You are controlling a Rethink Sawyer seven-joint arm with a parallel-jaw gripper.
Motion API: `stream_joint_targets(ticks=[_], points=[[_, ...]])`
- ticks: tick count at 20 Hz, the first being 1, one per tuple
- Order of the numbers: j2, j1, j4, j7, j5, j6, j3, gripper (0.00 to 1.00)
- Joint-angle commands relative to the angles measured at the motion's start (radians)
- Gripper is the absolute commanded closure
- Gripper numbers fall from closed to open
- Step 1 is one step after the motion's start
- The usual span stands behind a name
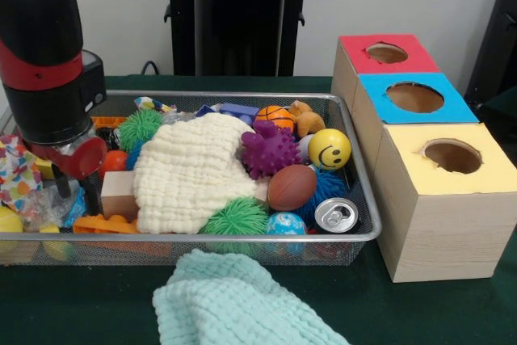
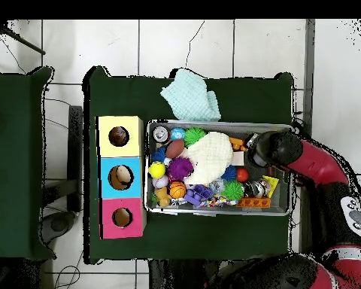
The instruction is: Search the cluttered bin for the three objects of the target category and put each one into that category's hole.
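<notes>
Red-and-black arm (image 1: 44,54) stands upright over the wire bin's (image 1: 367,228) end, its end effector (image 1: 69,169) state unclear.

We saw even, soft indoor light, bright enough in both views. Shadows were faint: a dim one lay under the wire bin (image 1: 367,232) on the green cloth, and the box holes (image 1: 452,156) were dark inside. The soda can's (image 1: 335,215) top gave a small glint. The arm (image 1: 44,46), close to the front camera, looked slightly soft. In the overhead view the white floor tiles (image 2: 213,45) were brightly lit.
</notes>
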Motion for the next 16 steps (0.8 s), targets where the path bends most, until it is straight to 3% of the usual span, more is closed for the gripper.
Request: stream_joint_targets(ticks=[1,7,16], points=[[-0.034,0.045,-0.002,0.046,-0.036,0.064,-0.036,0.0],[-0.066,0.061,0.03,0.075,-0.017,0.081,-0.066,0.0],[-0.056,0.065,0.037,0.079,-0.004,0.054,-0.077,0.0]])
